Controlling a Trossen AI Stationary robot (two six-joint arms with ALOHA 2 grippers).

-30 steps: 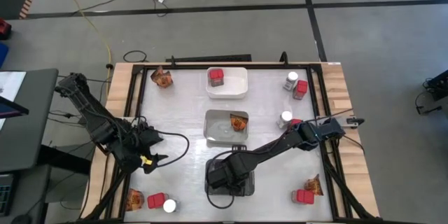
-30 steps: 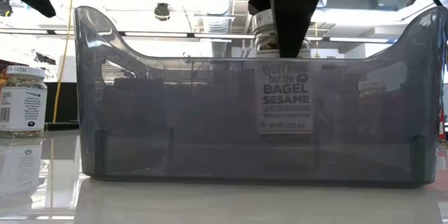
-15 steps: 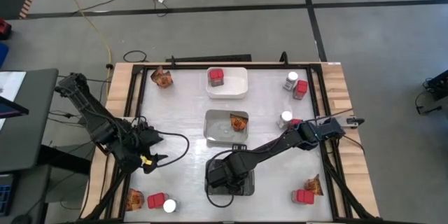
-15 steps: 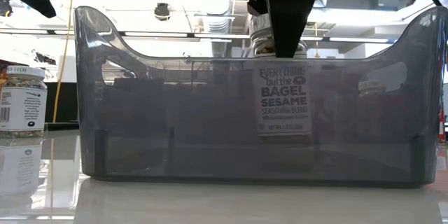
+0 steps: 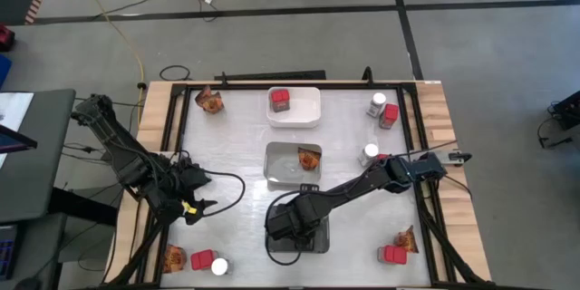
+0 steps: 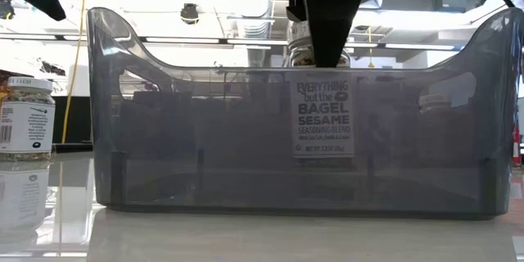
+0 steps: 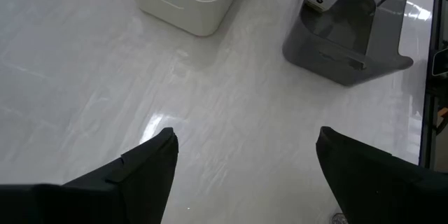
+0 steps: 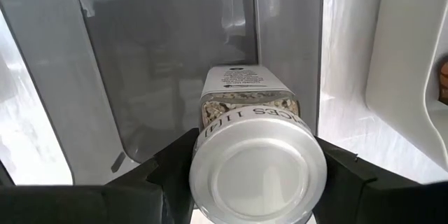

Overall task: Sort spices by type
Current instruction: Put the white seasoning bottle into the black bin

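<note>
right pincer [image 8: 250, 175] is clamped on a seasoning jar [image 8: 250, 122] by its white-lidded end, holding it down inside the dark grey tray [image 5: 299, 236] near the front of the surface [image 5: 236, 227], the label showing through the tray wall in the low view. left pincer [image 7: 245, 161] hangs with its fingers wide apart over bare surface at the left side, holding nothing.
</note>
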